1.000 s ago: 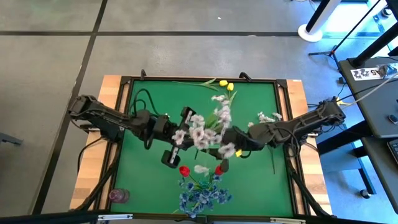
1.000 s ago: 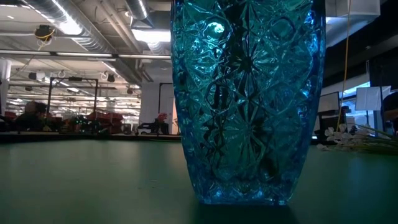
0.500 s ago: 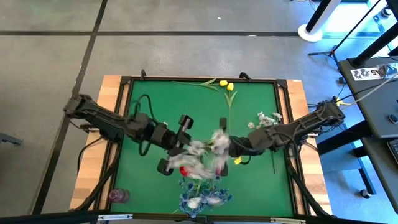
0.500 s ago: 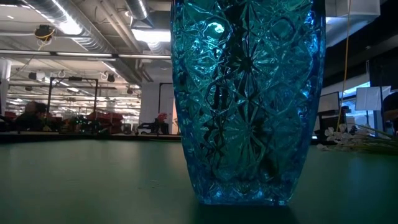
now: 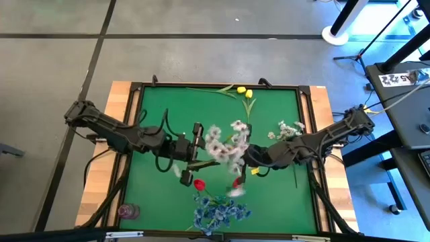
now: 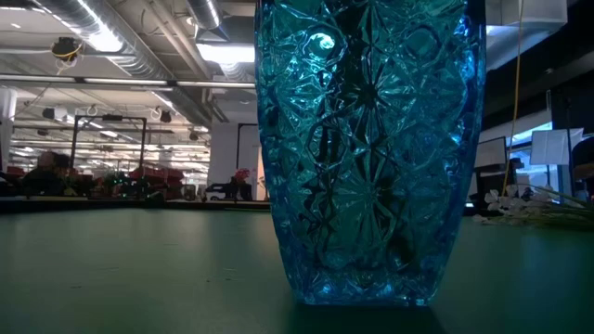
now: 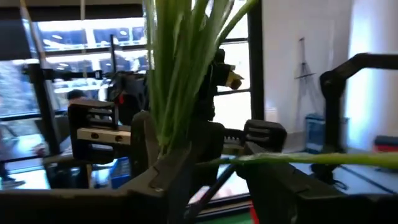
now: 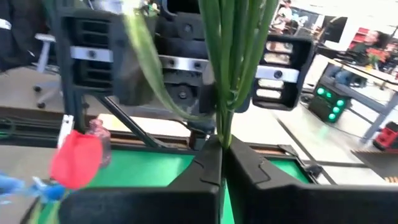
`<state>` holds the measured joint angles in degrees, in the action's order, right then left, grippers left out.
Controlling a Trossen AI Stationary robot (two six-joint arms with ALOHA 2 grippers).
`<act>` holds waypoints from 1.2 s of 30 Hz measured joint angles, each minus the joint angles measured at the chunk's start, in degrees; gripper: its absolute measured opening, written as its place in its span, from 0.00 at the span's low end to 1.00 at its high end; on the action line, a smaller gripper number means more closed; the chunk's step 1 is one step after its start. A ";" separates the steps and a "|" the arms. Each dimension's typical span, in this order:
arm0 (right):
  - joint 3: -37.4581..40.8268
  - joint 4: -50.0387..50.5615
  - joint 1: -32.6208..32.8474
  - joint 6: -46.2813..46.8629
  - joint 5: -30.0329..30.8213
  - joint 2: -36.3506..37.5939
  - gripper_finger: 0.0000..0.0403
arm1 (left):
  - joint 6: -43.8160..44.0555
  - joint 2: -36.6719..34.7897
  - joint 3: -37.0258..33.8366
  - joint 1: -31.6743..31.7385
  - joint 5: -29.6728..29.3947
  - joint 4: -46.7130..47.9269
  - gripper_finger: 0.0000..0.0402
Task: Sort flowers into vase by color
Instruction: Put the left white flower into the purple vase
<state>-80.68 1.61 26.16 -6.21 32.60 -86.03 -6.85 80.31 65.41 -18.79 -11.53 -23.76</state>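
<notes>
Vase [image 6: 371, 148] blue glass, front table edge, fills low view, holds blue bunch [image 5: 218, 212], red tulips [image 5: 199, 183]. Both pincers mid-table: right gripper [image 8: 222, 163] clamps white spray stalks [image 8: 227, 74], left gripper opens to let go of them. Yellow tulips [image 5: 243, 93] far edge

White spray [image 5: 225, 142] is motion-blurred in the high view and covers both gripper tips, so finger state there can't be read. Blue vase [image 6: 369, 148] fills the low view with its top cut off by the edge, hiding arms and blooms. Stalks [image 8: 227, 56] run off the wrist view's top; red tulip [image 8: 76, 158] blurred.
</notes>
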 joint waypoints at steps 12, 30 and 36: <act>-0.09 1.98 0.74 0.04 1.23 -0.16 0.02 | -6.80 -0.35 0.00 -0.90 -6.75 -0.83 0.38; -0.02 -0.52 5.65 -2.85 -0.20 -0.27 0.01 | -8.89 -0.35 0.02 -3.83 -12.01 4.33 0.38; -0.04 -1.16 5.32 -3.35 1.70 -0.27 0.02 | -6.87 1.91 0.02 -1.68 -4.14 0.02 0.38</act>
<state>-80.73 0.45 31.48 -9.56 34.30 -86.30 -13.72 82.22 65.43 -20.46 -15.67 -23.74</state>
